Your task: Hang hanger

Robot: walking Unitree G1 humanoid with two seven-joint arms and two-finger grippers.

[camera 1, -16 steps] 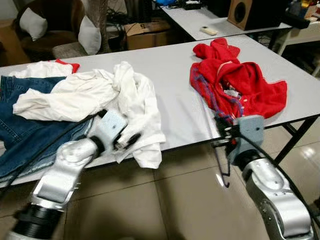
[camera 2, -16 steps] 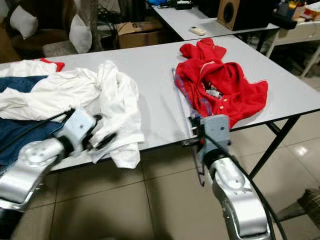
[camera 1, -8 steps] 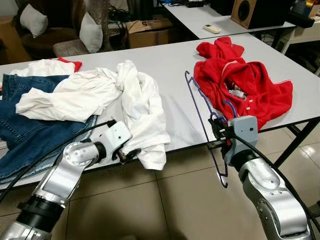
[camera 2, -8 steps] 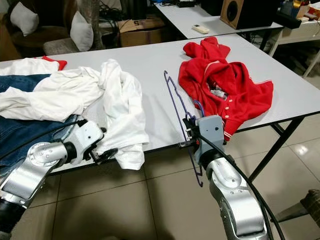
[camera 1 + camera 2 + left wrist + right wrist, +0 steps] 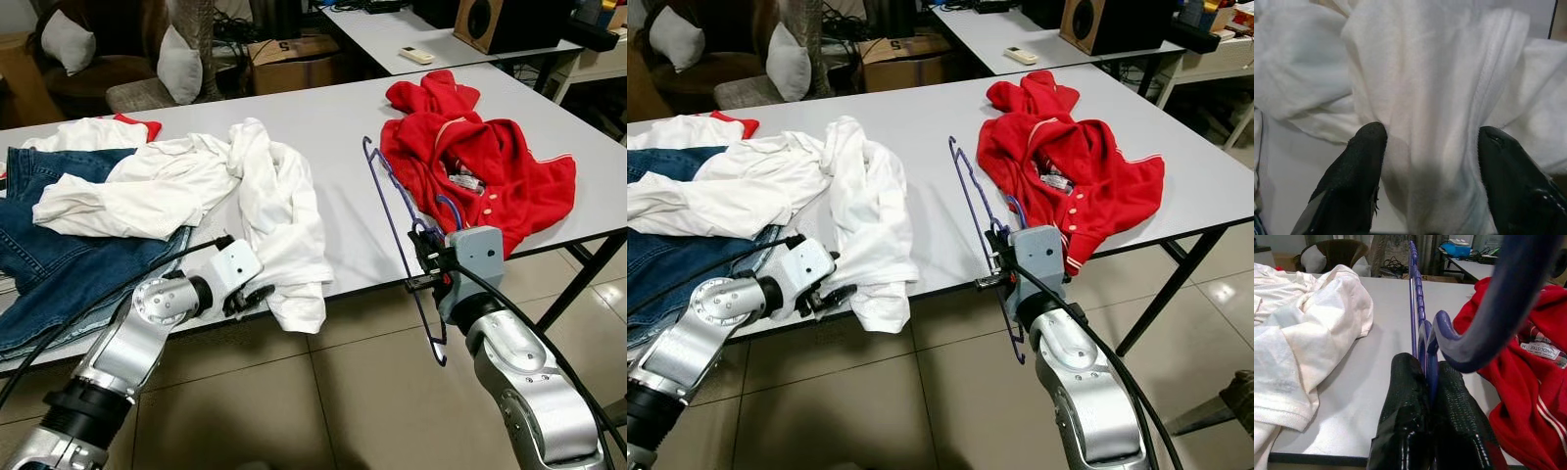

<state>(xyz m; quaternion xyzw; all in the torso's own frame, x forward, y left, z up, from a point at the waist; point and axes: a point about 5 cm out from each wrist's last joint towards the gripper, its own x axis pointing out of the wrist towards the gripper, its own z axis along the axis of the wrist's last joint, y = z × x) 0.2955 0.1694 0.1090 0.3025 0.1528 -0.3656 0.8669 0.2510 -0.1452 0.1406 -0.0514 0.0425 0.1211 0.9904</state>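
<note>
At the near edge of the smooth grey table [image 5: 333, 137], the right gripper [image 5: 1431, 382] has its jaws clenched on a thin purple wire hanger [image 5: 392, 211], beside a crumpled red garment [image 5: 480, 162]. The left gripper [image 5: 1430, 156], jaws spread, straddles a soft white ribbed shirt [image 5: 274, 206] overlying denim jeans [image 5: 49, 255].

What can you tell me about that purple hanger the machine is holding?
The hanger is a thin purple-blue frame, plastic by its look, with a curved hook near the grip. The right gripper has its jaws shut on it close to the hook. It stands on edge: one end reaches over the white table, between the white shirt and the red garment, the other hangs below the table edge.
</note>
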